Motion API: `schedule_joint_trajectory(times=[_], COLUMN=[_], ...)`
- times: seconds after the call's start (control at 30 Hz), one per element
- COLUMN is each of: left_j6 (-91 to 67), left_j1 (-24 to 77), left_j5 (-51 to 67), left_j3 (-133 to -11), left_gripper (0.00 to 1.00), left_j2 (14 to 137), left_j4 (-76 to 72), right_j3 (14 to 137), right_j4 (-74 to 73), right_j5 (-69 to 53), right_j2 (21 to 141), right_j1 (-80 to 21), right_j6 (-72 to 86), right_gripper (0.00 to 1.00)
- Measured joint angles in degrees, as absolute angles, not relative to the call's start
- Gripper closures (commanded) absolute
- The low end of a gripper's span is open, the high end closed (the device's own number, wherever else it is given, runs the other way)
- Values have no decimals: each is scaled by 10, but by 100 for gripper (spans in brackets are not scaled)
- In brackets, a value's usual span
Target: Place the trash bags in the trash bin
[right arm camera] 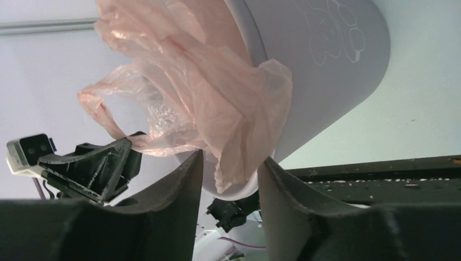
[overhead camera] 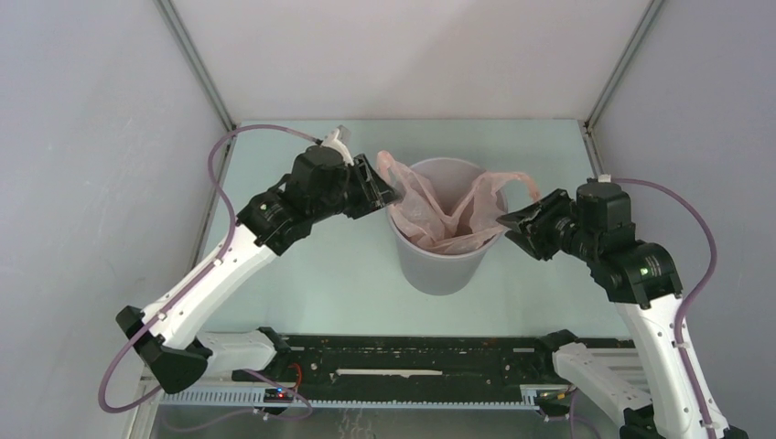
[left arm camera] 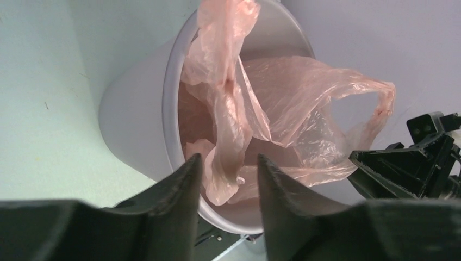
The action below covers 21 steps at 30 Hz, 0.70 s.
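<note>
The light-grey round trash bin (overhead camera: 439,270) stands upright mid-table. The pale-pink trash bag (overhead camera: 439,224) sits partly inside it, with its handles and folds sticking up and draped over the rim. My left gripper (overhead camera: 389,192) is at the bin's left rim, open; in the left wrist view (left arm camera: 228,159) a strip of bag (left arm camera: 304,98) hangs in front of the open jaws, unclamped, over the bin (left arm camera: 136,125). My right gripper (overhead camera: 512,224) is at the right rim, open; in the right wrist view (right arm camera: 231,157) a bag fold (right arm camera: 217,92) hangs over the bin's wall (right arm camera: 326,70).
White enclosure walls with metal corner posts (overhead camera: 197,64) close in the back and sides. A black rail (overhead camera: 412,361) runs along the near table edge between the arm bases. Purple cables (overhead camera: 215,165) loop beside each arm.
</note>
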<state>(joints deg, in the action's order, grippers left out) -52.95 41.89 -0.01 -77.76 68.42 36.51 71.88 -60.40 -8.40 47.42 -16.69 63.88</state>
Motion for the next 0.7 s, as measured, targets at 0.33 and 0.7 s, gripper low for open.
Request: schedule_joint_trajectory(times=[0.33,0.7], left_j6=[-498,-473], left_j1=[389,289], left_j5=[56,221], left_j3=[-848,-791], left_gripper=[100,100], left_j2=[706,626], left_j4=[380,392], right_j3=[713,729], right_j4=[-578,-660], right_j5=[-109,-301], right_j2=[490,469], right_j1=[-135,46], right_j6=[638,373], right_gripper=[100,100])
